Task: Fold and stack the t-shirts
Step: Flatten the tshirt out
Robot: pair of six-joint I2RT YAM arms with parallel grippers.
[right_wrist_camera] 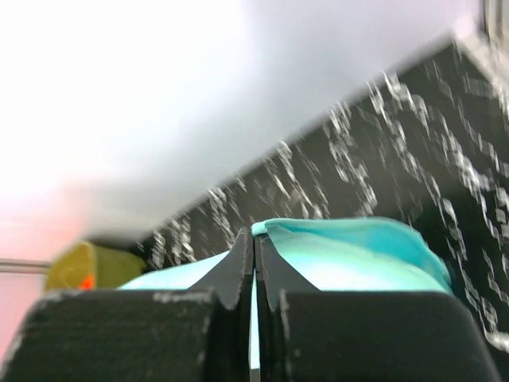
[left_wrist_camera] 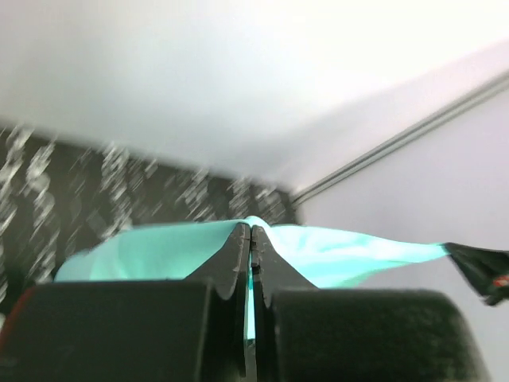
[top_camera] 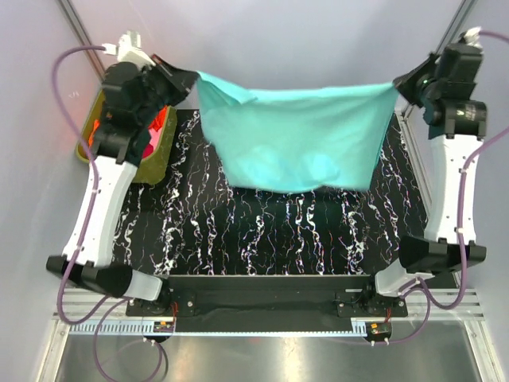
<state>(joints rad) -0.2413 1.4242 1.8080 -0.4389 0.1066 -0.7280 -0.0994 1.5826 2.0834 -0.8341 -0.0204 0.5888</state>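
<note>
Black marbled table (top_camera: 262, 239) lay nearest the arm bases. Teal t-shirt (top_camera: 294, 135) hung spread in the air over its far half. Left gripper (top_camera: 191, 77) and right gripper (top_camera: 400, 86) each clamped a top corner. Olive tub (top_camera: 155, 167) stood at far left.

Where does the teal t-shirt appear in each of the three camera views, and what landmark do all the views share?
Top external: the teal t-shirt is stretched wide across the upper middle.
Left wrist: it is a low band across the centre.
Right wrist: it runs low, from the centre towards the right.
Shared landmark: the black white-veined table mat shows behind the shirt.
</note>
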